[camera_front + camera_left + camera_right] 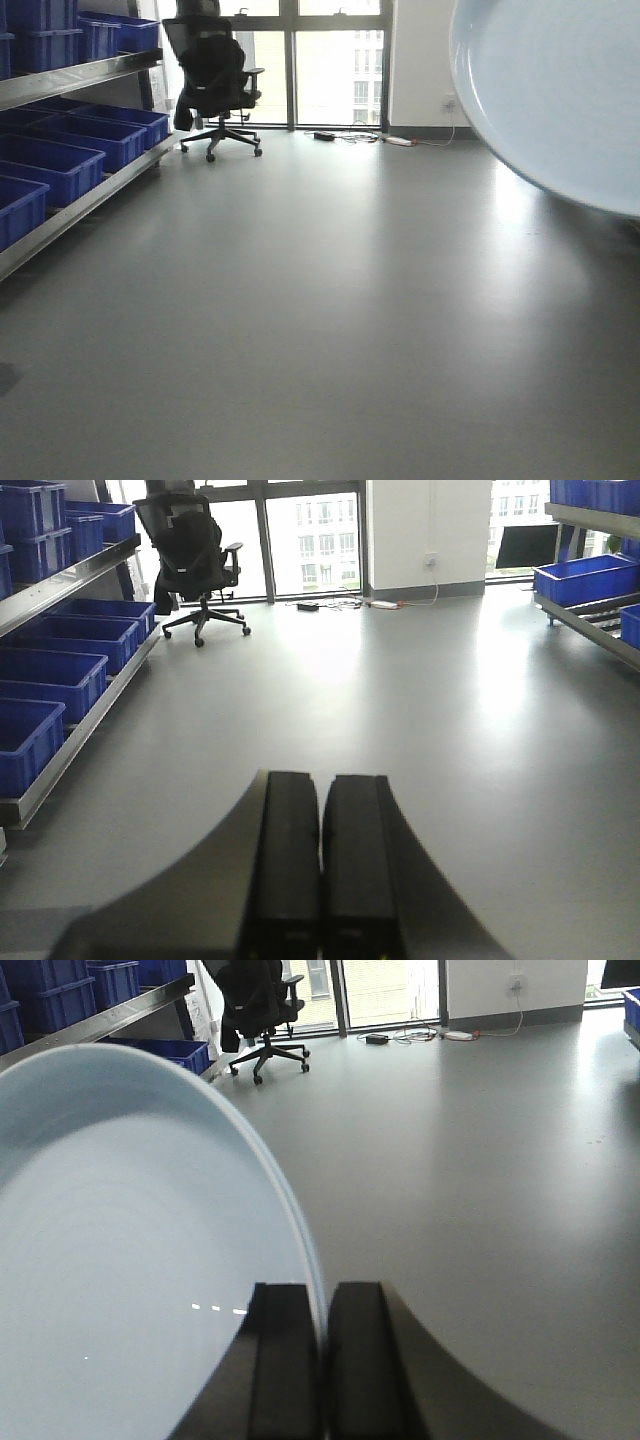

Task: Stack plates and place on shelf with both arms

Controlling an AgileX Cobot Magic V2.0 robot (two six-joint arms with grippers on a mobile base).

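Note:
My right gripper [324, 1295] is shut on the rim of a large pale-blue plate [130, 1260], which it holds in the air tilted on edge. The plate's inside, with faint rings, fills the left of the right wrist view. That same plate [560, 90] looms blurred at the top right of the front view. My left gripper [321, 780] is shut with nothing between its black fingers and hangs above the bare grey floor. The metal shelf [70, 78] runs along the left wall.
Blue plastic bins [55, 165] fill the left shelf's levels. A second rack with blue bins [585, 580] stands at the right. A black office chair [215, 80] stands by the far windows, with cables and a power strip [398, 140] on the floor.

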